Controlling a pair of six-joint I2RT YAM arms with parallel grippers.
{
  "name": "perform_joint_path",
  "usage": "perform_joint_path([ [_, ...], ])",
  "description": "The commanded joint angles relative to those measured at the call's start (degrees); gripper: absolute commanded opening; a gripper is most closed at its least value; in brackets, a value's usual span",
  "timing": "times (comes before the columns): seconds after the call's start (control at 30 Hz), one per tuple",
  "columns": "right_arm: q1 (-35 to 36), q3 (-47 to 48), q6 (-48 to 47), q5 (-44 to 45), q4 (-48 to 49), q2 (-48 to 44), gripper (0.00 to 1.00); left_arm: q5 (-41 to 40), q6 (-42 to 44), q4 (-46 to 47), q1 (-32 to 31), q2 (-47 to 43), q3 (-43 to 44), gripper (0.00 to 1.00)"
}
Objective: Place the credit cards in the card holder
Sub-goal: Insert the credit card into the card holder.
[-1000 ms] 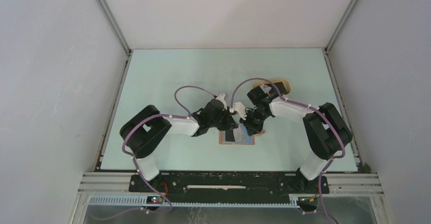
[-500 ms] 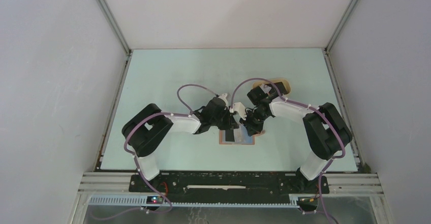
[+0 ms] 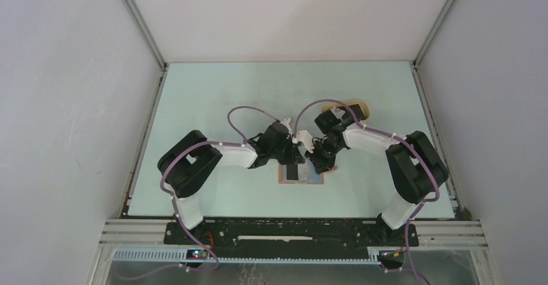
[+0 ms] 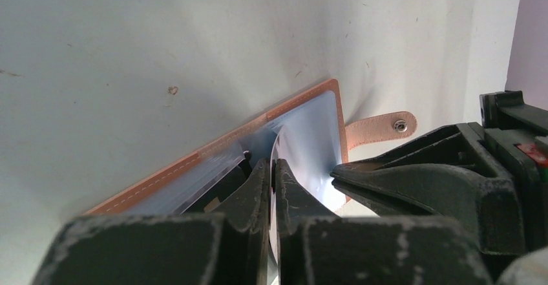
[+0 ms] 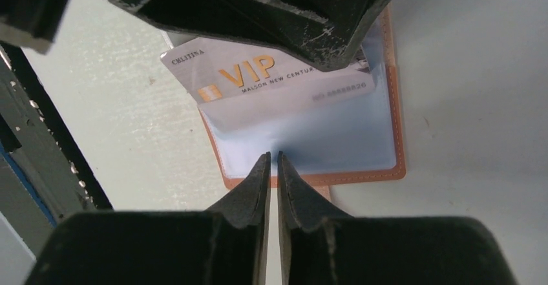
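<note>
My table is pale green and flat. A brown card holder lies open on it near the middle, blue inside facing up, its little strap sticking out right. A tan tray sits farther back, right.

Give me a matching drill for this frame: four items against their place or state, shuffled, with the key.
Items
1. credit card
2. card holder
3. snap strap
4. tan tray

Place or state
A. far side of the table, partly hidden behind the right arm
B. lying open, pale blue inside facing up
C. sticking out past the holder's edge
D. partway into a pocket, gold VIP lettering showing

Pairs: 1-D, 2-B, 3-C, 4-A
</note>
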Motion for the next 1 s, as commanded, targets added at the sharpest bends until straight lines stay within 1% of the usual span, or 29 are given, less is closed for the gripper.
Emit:
perform_joint_path([
  [0.0, 0.8, 1.4, -0.6, -2.5, -0.6, -3.2, 0.16, -0.7, 4.0, -5.8, -0.9, 3.4, 1.8, 0.07],
  [0.2, 0.8, 1.4, -1.7, -4.2, -1.0, -6.4, 0.22, -1.2, 4.1, -5.9, -0.9, 3.6, 2.0, 0.09],
  [0.37, 1.0, 0.2, -4.5, -7.3, -0.9, -10.4, 0.22, -1.3, 4.2, -6.0, -0.9, 3.8, 2.2, 0.1],
  [0.47, 2.3, -1.6, -9.1, -10.0, -0.7, -14.2, 0.19, -1.3, 4.3, -6.0, -0.8, 3.9, 2.2, 0.11],
  [0.57, 5.4, -4.5, -15.3, -11.0, 1.1, -18.3, 0.18, -1.2, 4.4, -6.0, -0.8, 4.0, 2.3, 0.12],
  [0.63, 8.3, -6.6, -19.6, -10.0, 3.5, -20.4, 0.17, -1.3, 4.4, -6.1, -0.8, 4.0, 2.3, 0.12],
  [0.73, 11.7, -7.5, -23.0, -5.9, 7.4, -20.4, 0.11, -1.1, 4.5, -6.0, -0.7, 4.1, 2.4, 0.13],
  [0.83, 14.4, -7.5, -24.4, -1.2, 11.3, -18.8, 0.05, -1.1, 4.5, -6.0, -0.8, 4.2, 2.4, 0.13],
  [0.97, 17.1, -7.5, -24.3, 4.1, 16.4, -15.0, 0.02, -1.1, 4.6, -6.0, -0.7, 4.2, 2.5, 0.14],
])
